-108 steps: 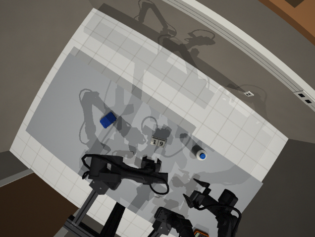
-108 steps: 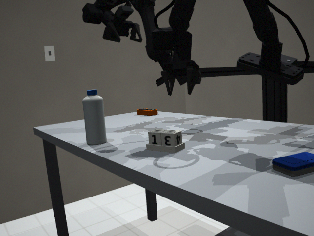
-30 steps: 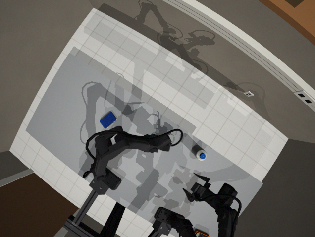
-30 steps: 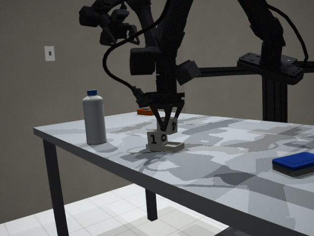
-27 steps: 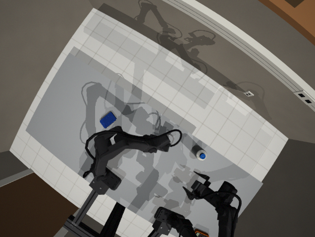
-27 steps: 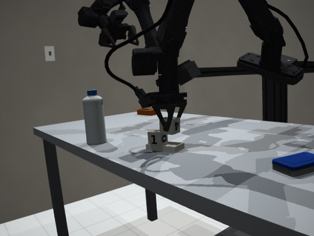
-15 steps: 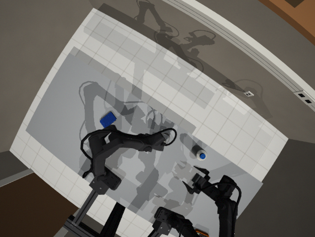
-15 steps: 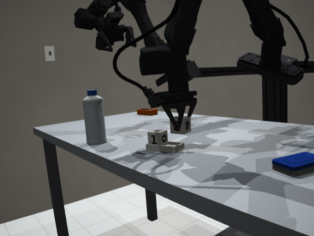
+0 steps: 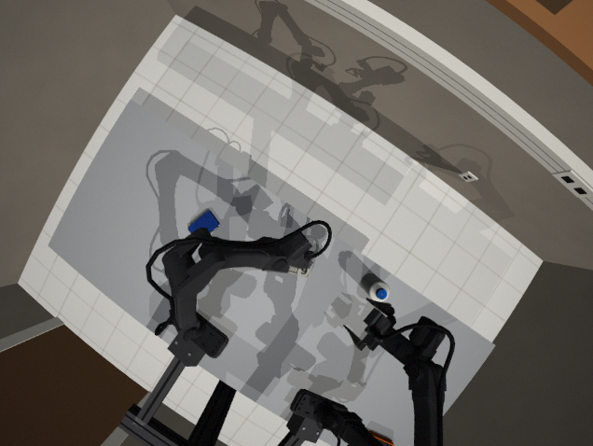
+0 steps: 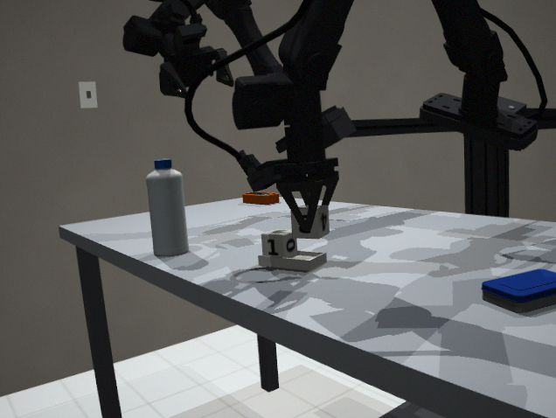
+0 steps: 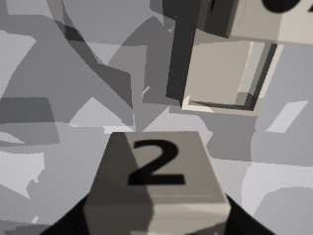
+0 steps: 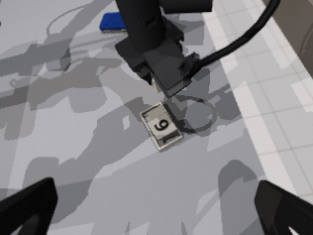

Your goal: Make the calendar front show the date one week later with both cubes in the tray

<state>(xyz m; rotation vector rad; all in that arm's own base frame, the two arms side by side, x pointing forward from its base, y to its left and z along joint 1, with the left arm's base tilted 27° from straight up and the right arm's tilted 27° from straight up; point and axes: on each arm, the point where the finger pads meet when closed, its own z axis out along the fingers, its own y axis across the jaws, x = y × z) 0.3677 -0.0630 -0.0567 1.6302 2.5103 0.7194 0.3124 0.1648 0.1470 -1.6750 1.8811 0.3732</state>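
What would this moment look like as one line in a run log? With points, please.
left gripper (image 9: 300, 268) (image 10: 306, 224): holding cube (image 10: 320, 224) (image 11: 157, 170) | right gripper (image 9: 357, 318) (image 10: 198, 87) (image 12: 156, 197): open | tray (image 10: 288, 265) (image 11: 218, 109) (image 12: 162, 150): one cube in

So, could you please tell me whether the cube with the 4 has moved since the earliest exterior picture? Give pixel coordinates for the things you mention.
Yes: upward. The cube (image 10: 322, 220) (image 11: 163, 168) then sat in the tray (image 9: 292, 270) (image 10: 292, 264) (image 11: 183, 106) (image 12: 155, 139); now it is raised clear of it.
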